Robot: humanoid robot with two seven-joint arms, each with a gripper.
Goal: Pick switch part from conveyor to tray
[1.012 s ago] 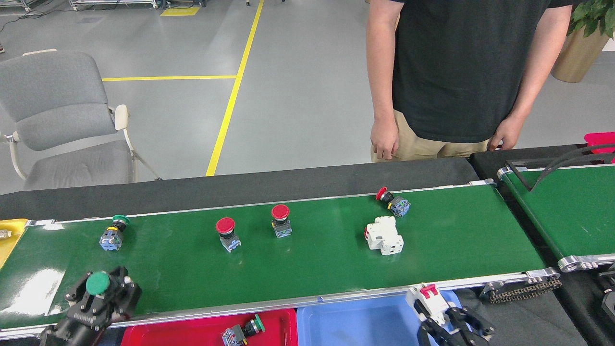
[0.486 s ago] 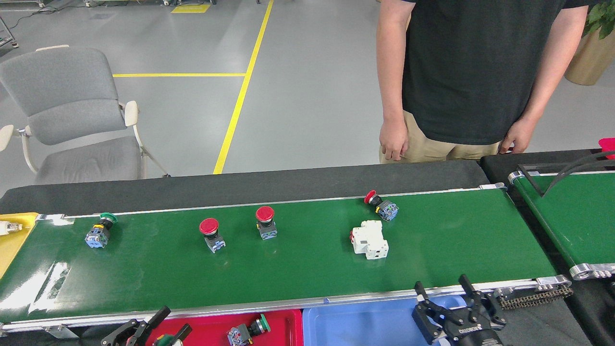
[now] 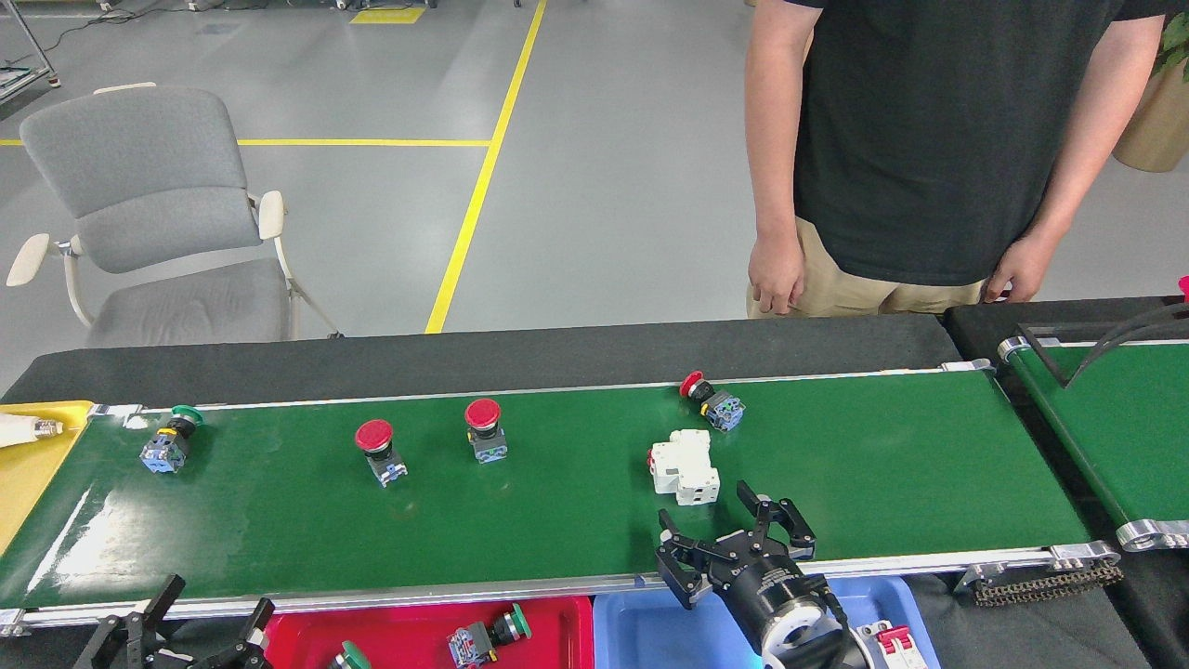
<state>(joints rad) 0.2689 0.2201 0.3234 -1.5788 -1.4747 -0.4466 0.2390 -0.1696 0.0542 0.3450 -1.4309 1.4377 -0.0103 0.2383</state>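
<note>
Five switch parts ride the conveyor: a white breaker, three red buttons and a green one. Right hand hovers spread and empty just before the breaker. Left hand gapes empty. Red tray holds green buttons; blue tray a breaker. A person stands behind the worktop.

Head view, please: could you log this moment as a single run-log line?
right gripper: open, near white breaker | left gripper: open, empty | conveyor: five parts
</note>
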